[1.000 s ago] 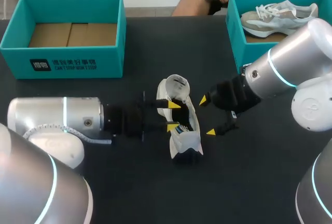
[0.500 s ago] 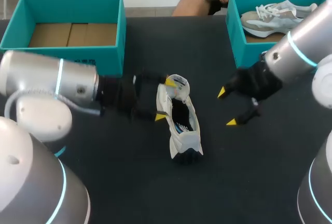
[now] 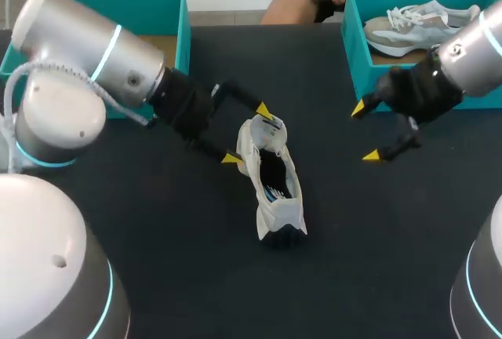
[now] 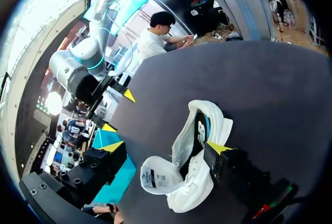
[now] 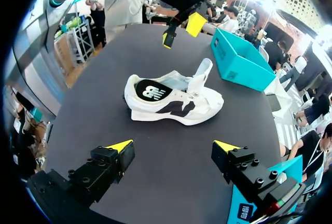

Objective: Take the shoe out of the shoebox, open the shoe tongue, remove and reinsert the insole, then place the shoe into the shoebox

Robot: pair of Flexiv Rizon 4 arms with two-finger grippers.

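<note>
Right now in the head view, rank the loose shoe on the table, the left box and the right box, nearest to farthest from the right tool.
1. Right box, just behind the right tool.
2. Shoe, mid-table, to the tool's left.
3. Left box, far left corner.

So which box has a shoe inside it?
The teal box on the right, holding a pale shoe. The left box shows only bare cardboard.

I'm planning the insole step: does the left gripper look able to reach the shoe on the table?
Probably yes: the left gripper is open well above the shoe, with nothing between.
</note>
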